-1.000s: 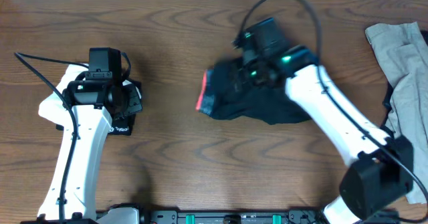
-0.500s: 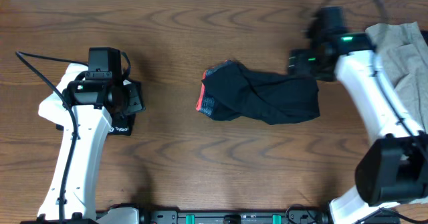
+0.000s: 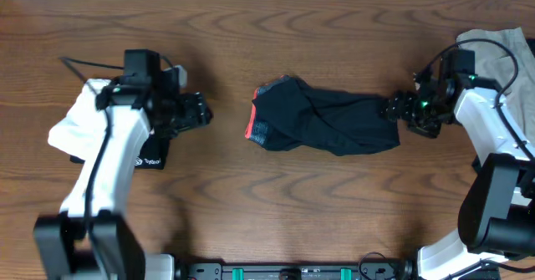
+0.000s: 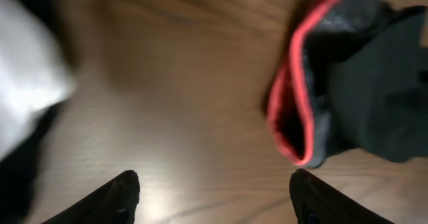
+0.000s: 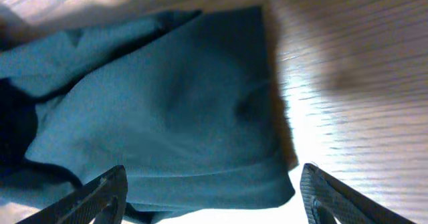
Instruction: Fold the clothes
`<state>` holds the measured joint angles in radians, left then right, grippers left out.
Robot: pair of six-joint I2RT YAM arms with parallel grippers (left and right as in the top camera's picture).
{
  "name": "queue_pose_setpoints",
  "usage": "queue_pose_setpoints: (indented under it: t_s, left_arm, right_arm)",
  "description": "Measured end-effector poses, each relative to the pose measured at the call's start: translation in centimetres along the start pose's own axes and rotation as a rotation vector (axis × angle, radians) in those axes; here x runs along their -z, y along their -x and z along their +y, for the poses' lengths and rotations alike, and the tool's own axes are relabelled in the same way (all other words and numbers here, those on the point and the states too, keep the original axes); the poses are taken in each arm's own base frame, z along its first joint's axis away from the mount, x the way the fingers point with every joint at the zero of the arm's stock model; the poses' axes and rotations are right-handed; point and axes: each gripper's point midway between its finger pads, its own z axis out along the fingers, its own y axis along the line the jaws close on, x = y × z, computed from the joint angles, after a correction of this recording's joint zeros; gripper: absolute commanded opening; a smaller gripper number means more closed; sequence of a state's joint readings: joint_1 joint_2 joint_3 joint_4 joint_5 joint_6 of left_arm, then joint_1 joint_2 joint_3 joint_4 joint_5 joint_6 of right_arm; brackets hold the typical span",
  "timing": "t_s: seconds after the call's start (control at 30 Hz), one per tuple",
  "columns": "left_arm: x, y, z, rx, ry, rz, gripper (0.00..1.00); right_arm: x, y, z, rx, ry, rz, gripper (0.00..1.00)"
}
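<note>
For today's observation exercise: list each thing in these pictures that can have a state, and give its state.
Black pants: loosely bunched on the table, not neatly folded.
Red waistband: gaping open.
Left gripper: open, empty.
Right gripper: open, over the pants' end.
Beige garment: crumpled, unfolded.
White garment: heaped under the left arm.

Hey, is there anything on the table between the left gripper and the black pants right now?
Nothing visible. In the overhead view, only bare wood table lies between the left gripper and the red-edged waistband end of the black pants. The left wrist view shows the same, with its open fingers short of the waistband.
</note>
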<state>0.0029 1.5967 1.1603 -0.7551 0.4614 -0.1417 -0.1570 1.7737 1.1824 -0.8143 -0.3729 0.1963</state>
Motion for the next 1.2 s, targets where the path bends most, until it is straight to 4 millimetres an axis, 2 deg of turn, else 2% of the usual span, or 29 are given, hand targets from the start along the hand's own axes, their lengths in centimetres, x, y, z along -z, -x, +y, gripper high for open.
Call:
queue_pose_setpoints:
  t_s: [0.2, 0.37, 0.47, 0.63, 0.67, 0.77, 0.8, 0.87, 0.93, 1.03, 1.1, 1.2]
  left_arm:
    - [-5.9, 0.5, -4.3, -0.072, -0.208, 0.067, 0.80]
    - [-9.4, 0.1, -7.4, -0.099, -0.289, 0.095, 0.82]
    - [-11.2, -0.3, -8.7, -0.093, -0.299, 0.106, 0.83]
    - [-13.6, -0.8, -9.6, -0.074, -0.295, 0.121, 0.82]
    - [-13.9, -0.8, -9.9, -0.070, -0.305, 0.121, 0.74]
    - [-14.9, -1.0, -10.8, -0.067, -0.307, 0.125, 0.33]
    - [-15.3, -1.3, -10.9, -0.071, -0.305, 0.135, 0.23]
    - [-15.7, -2.0, -11.1, -0.065, -0.302, 0.155, 0.12]
    - [-15.8, -2.3, -11.2, -0.062, -0.299, 0.167, 0.06]
    - [-15.3, -2.7, -10.9, -0.050, -0.286, 0.184, 0.06]
    - [-14.4, -3.1, -10.1, -0.035, -0.251, 0.203, 0.06]
    - [-11.8, -3.3, -8.3, -0.017, -0.168, 0.207, 0.06]
  right_arm:
    - [0.1, 0.4, 0.4, 0.006, 0.027, -0.012, 0.81]
    - [0.3, 0.5, -0.1, -0.013, 0.035, -0.017, 0.80]
    - [0.5, 0.7, -0.4, -0.024, 0.041, -0.020, 0.80]
    - [0.6, 0.7, -0.5, -0.030, 0.049, -0.022, 0.79]
    - [0.6, 0.7, -0.5, -0.031, 0.050, -0.022, 0.79]
    - [0.6, 0.7, -0.4, -0.032, 0.053, -0.021, 0.78]
    - [0.6, 0.7, -0.4, -0.032, 0.054, -0.021, 0.78]
    - [0.6, 0.7, -0.4, -0.033, 0.055, -0.021, 0.78]
    - [0.6, 0.7, -0.4, -0.033, 0.055, -0.021, 0.77]
    - [0.6, 0.7, -0.4, -0.033, 0.055, -0.020, 0.77]
    - [0.6, 0.6, -0.4, -0.034, 0.055, -0.018, 0.77]
    - [0.6, 0.6, -0.4, -0.036, 0.055, -0.015, 0.77]
